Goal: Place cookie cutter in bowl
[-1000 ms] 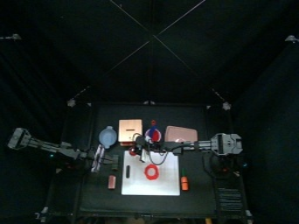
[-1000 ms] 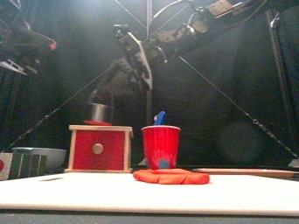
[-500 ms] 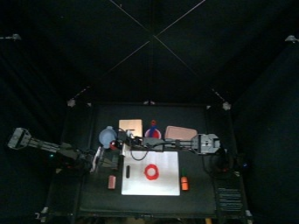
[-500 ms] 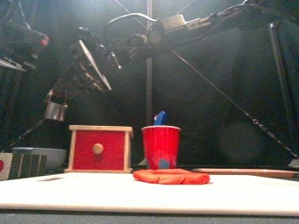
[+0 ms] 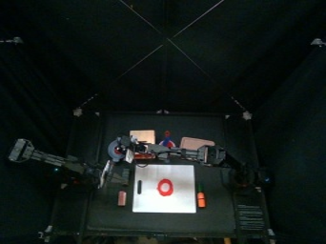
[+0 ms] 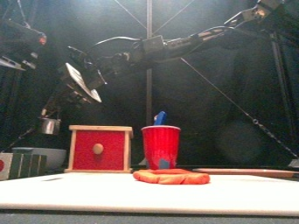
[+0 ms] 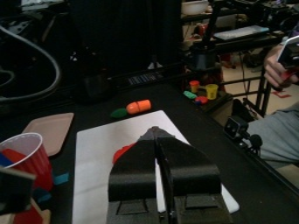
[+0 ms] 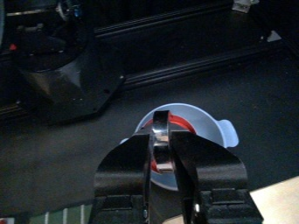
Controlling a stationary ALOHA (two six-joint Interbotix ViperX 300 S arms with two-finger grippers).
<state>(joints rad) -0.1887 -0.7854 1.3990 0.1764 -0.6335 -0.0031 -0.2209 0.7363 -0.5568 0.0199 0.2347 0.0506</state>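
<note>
The right gripper point(image 8: 170, 144) pinches a silver cookie cutter point(image 8: 167, 150) edge-on between its jaws; directly beneath it sits the pale bowl point(image 8: 205, 127) on the table point(image 8: 105, 157); the left gripper point(image 7: 158, 149), jaws pressed together, hangs over the white mat point(image 7: 100, 144).

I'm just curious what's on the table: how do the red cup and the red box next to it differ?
The cup is round and narrows toward its base; the box is square-faced with straight sides. A blue thing sticks out of the cup's open top; nothing sticks out of the box. The cup's side is plain; the box's front has a pale frame and a round spot. Both are red and stand upright, side by side, behind the white sheet.
</note>
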